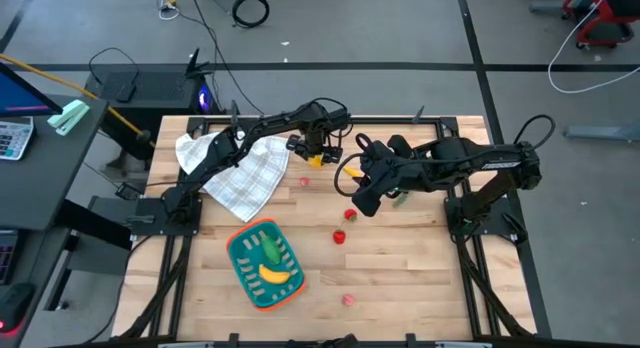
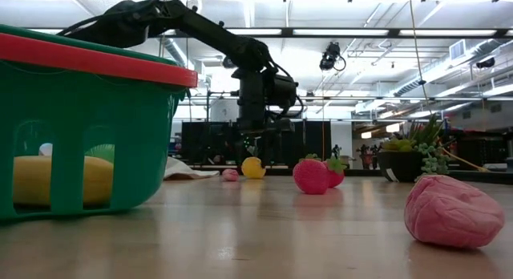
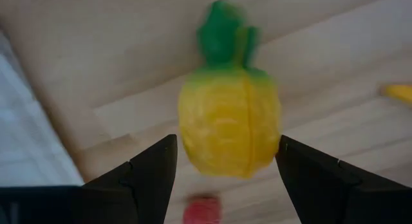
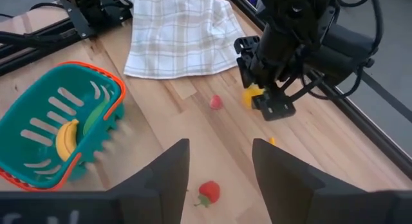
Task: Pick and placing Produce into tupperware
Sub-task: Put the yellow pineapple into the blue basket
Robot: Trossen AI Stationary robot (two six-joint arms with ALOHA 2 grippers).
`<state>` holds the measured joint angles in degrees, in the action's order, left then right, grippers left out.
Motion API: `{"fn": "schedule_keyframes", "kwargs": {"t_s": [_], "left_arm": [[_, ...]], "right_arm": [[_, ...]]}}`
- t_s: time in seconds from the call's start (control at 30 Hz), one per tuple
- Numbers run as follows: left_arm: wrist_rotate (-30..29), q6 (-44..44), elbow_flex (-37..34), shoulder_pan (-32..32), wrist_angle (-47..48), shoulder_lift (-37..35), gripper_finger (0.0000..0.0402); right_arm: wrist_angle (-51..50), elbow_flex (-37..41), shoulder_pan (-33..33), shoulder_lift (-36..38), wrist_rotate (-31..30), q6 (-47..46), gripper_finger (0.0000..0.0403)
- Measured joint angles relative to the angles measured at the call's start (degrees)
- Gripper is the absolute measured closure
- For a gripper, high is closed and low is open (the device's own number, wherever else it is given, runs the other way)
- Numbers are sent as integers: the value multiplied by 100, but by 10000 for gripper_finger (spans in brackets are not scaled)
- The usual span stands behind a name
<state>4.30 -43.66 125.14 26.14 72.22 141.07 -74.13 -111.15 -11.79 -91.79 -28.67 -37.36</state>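
A yellow toy fruit with a green top (image 3: 228, 127) lies on the table near the far edge, also seen in the high view (image 1: 316, 161) and low view (image 2: 253, 167). My left gripper (image 3: 225, 150) hangs open just above it, pointing down, one finger to each side (image 1: 318, 151). My right gripper (image 4: 219, 156) is open and holds nothing, hovering over the middle of the table (image 1: 358, 202). The teal container (image 1: 238, 240) sits near the front edge with a banana (image 1: 280, 276) and a green vegetable (image 1: 270, 250) inside. Small red pieces (image 1: 350, 215) (image 1: 339, 237) lie loose on the wood.
A white checked cloth (image 1: 240, 170) lies at the far left, beside the left arm. A pink piece (image 1: 305, 182) sits near the yellow fruit, another (image 1: 348, 299) near the front edge. A tiny orange piece (image 4: 271, 141) lies by the left gripper. A potted plant (image 2: 417, 155) stands on the right.
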Motion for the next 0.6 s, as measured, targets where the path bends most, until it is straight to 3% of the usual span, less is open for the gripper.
{"fn": "schedule_keyframes", "kwargs": {"t_s": [0.6], "left_arm": [[2,420,-2,16,-264,37,158]], "right_arm": [[4,0,4,0,-2,0,225]]}}
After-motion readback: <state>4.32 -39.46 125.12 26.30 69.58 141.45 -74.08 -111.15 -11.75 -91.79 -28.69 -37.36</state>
